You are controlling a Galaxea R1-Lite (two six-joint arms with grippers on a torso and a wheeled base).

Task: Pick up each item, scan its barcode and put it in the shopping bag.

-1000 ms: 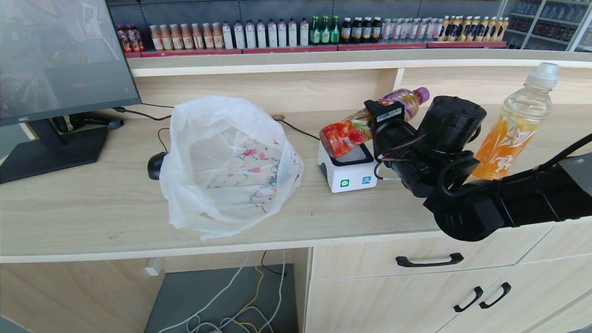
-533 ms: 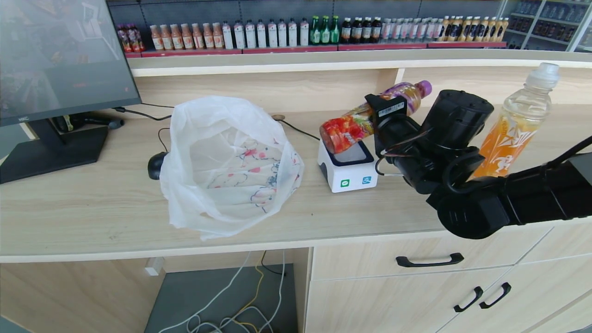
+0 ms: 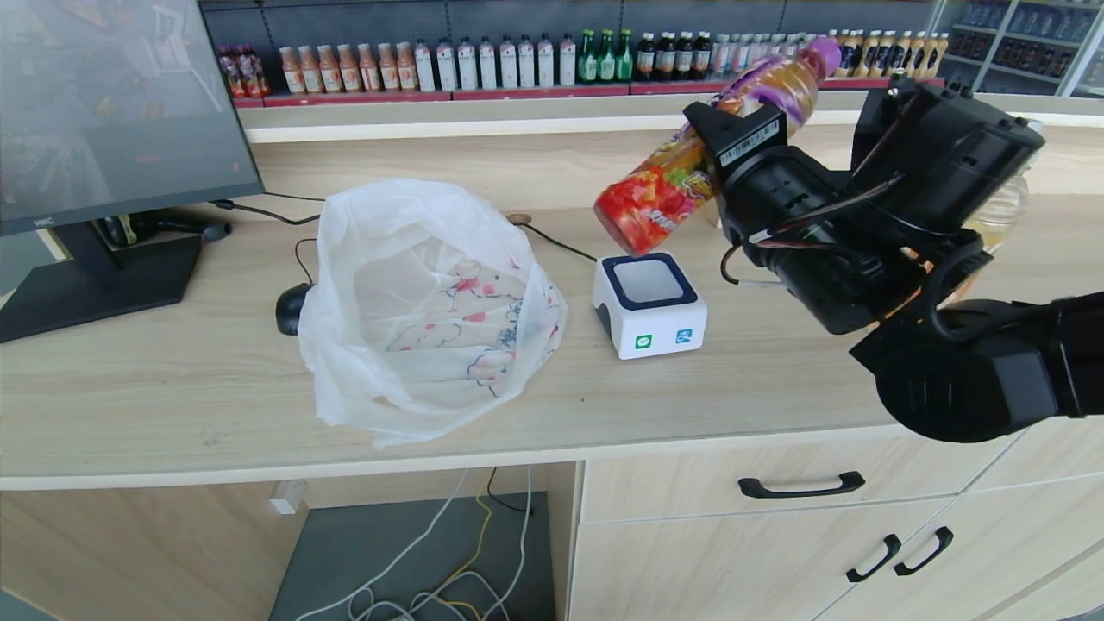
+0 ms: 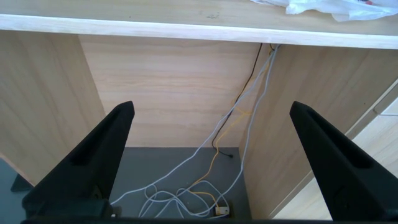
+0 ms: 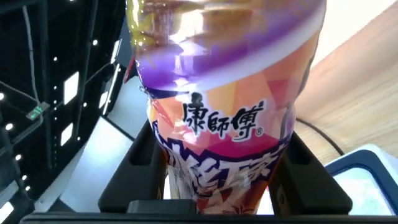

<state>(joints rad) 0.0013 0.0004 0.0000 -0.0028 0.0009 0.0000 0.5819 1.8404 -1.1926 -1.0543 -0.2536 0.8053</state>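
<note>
1. Our right gripper is pinching the fruit drink bottle around the middle of its label. In the right wrist view, the 2 black fingers press against opposite sides of that label.
2. The bottle hangs in the air, clear of the worktop. Its long axis is tilted, with the red base low and toward our left and the purple cap high and toward the back edge.
3. The base sits above the window of the barcode scanner and does not touch it. We cannot tell from here whether the code has been read.
4. The next move turns on 1 relation. The shopping bag lies to the left of the bottle along the worktop, just beside the scanner, with its mouth gaping upward.
5. The bottle's base is the end nearer the bag. We judge that a carry to the left would bring it over the mouth base first.
6. The right arm is the nearer one. Our left gripper has its fingers spread with nothing between them, and it sits above the level of the worktop
7. An orange sports drink bottle stands toward the worktop's right end, behind the right arm, and has not yet been handled
</note>
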